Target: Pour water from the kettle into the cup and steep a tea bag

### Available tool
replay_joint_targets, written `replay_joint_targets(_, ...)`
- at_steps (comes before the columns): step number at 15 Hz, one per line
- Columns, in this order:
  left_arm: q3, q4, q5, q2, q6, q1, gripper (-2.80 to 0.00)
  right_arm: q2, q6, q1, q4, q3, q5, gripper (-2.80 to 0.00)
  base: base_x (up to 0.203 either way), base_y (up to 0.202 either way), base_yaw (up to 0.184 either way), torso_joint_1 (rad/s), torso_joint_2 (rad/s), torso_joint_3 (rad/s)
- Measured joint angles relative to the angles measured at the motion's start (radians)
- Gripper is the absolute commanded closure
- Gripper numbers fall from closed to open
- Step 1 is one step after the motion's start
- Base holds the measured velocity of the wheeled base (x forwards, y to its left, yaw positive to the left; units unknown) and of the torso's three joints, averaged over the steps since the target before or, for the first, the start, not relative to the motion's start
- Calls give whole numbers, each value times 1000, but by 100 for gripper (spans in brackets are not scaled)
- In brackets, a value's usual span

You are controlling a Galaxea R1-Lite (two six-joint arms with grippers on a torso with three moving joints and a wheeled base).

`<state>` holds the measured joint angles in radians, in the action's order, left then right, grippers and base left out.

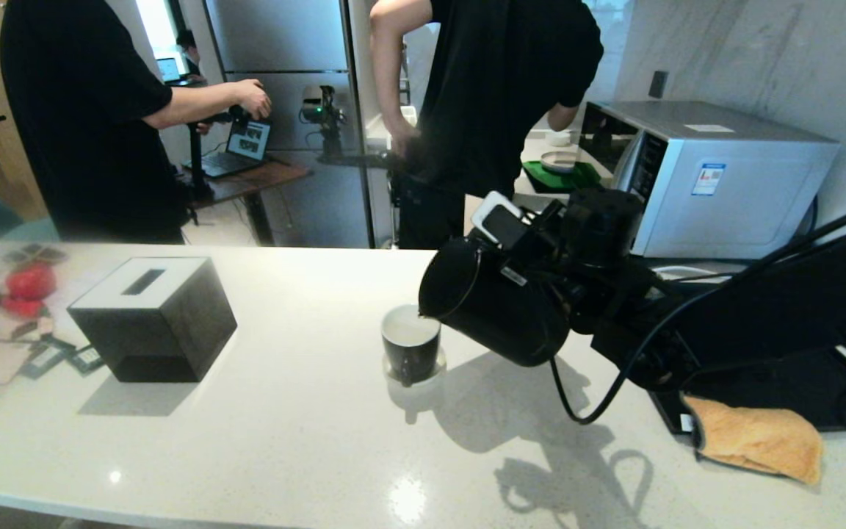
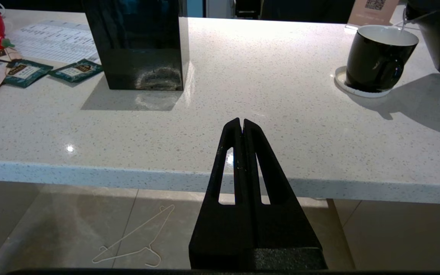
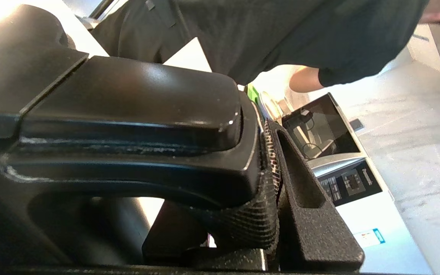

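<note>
Pressed together and idle above the counter edge sits the left gripper (image 2: pixel 241 124), while the right gripper (image 3: pixel 269 183) pinches the kettle (image 1: pixel 493 305) handle at centre frame, tipped over the cup (image 1: pixel 410 344), pouring underway, tea bag steeping undone.

Head looks down on the counter (image 1: pixel 283 441); left wrist, low at its edge, shares the cup (image 1: pixel 410 344).

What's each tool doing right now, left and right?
Left tool: shut, empty, parked low at the counter's near edge.
Right tool: shut on the kettle's handle, kettle tipped over the cup.
</note>
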<state>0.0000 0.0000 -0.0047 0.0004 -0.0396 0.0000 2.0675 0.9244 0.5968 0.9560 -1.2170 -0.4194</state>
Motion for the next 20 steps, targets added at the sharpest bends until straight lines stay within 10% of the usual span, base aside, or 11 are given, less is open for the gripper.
replay_joint_targets(20, 0, 0, 0, 0, 0, 0, 0, 43, 164, 0, 70, -68, 47, 0, 0, 0, 0, 0, 0, 0)
